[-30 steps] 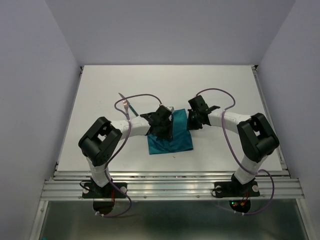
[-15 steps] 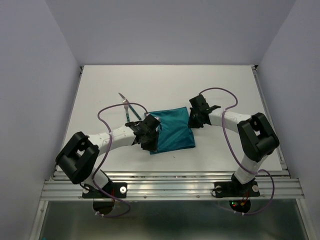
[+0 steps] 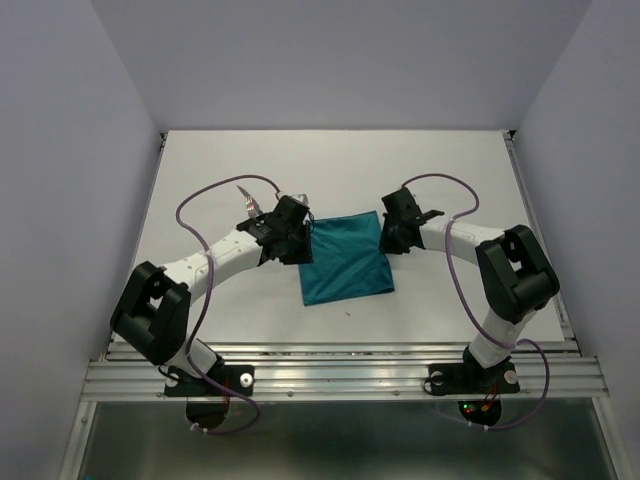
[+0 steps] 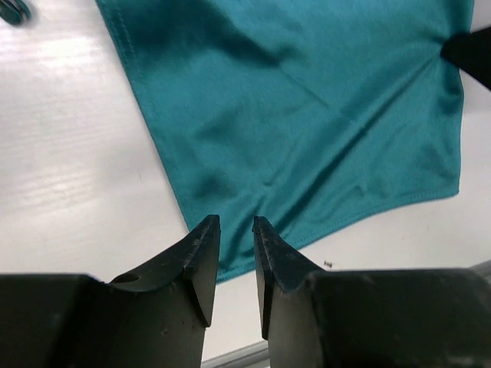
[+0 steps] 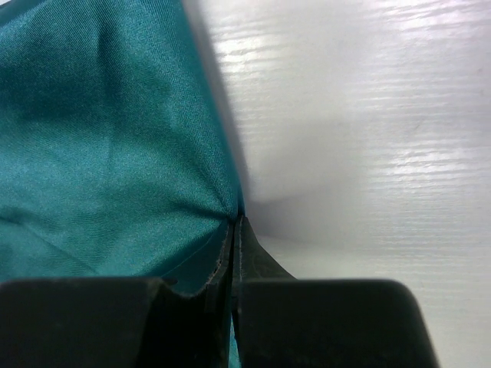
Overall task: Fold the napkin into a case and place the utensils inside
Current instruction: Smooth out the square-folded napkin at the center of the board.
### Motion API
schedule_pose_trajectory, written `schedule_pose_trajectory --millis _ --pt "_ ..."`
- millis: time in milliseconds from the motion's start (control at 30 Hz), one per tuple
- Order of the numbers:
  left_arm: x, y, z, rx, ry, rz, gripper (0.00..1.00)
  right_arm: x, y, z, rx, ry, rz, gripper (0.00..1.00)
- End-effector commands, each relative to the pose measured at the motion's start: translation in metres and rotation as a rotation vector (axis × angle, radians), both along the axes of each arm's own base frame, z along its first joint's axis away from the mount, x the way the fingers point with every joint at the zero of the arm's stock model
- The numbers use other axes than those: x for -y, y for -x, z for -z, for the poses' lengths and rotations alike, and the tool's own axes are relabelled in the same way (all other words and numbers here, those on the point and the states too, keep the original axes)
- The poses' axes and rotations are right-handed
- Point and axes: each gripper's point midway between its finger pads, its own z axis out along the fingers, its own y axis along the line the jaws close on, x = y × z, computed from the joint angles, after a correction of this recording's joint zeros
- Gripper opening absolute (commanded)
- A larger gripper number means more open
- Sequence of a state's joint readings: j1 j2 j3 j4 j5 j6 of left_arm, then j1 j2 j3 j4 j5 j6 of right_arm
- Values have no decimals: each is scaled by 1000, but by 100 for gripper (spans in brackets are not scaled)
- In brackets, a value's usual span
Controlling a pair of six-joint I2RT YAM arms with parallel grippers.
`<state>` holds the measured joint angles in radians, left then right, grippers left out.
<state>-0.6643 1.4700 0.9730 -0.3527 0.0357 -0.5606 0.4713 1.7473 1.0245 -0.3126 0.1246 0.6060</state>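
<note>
The teal napkin (image 3: 345, 262) lies spread flat in the middle of the white table (image 3: 450, 180); it also fills the left wrist view (image 4: 307, 115) and the right wrist view (image 5: 100, 138). My right gripper (image 3: 384, 237) is shut on the napkin's right edge, and the cloth puckers at the closed jaws (image 5: 234, 224). My left gripper (image 3: 297, 240) hovers over the napkin's left edge. Its jaws (image 4: 236, 224) stand a little apart with nothing between them. Two utensils poke out behind the left arm, the end of one at the corner of the left wrist view (image 4: 11, 9).
The metal rail (image 3: 340, 355) runs along the table's near edge. Lilac walls (image 3: 60, 200) close in both sides and the back. The arms' cables (image 3: 200, 205) loop above the table.
My left arm has drawn back off the middle of the napkin, swung left, then reached to the left edge. The napkin now lies flatter and wider. The right gripper has kept its hold.
</note>
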Motion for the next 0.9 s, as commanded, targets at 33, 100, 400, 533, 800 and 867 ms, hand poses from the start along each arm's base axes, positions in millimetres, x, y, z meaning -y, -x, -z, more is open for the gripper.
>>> schedule_pose_trajectory --millis 33,100,400,533,800,867 --pt "4 -47 -8 67 39 -50 36 33 0 10 -1 88 48 1" --pt "3 -68 -5 64 50 -76 36 43 -5 10 5 104 66 1" --pt "13 -125 13 62 10 -118 35 42 -15 -19 57 69 42 44" --pt "12 -148 11 73 4 -137 35 34 -36 -43 115 51 40 45" --pt "10 -182 19 83 -15 -158 35 29 -81 -38 126 56 46 17" --pt "10 -190 24 84 -20 -157 35 26 -95 -43 143 43 46 16"
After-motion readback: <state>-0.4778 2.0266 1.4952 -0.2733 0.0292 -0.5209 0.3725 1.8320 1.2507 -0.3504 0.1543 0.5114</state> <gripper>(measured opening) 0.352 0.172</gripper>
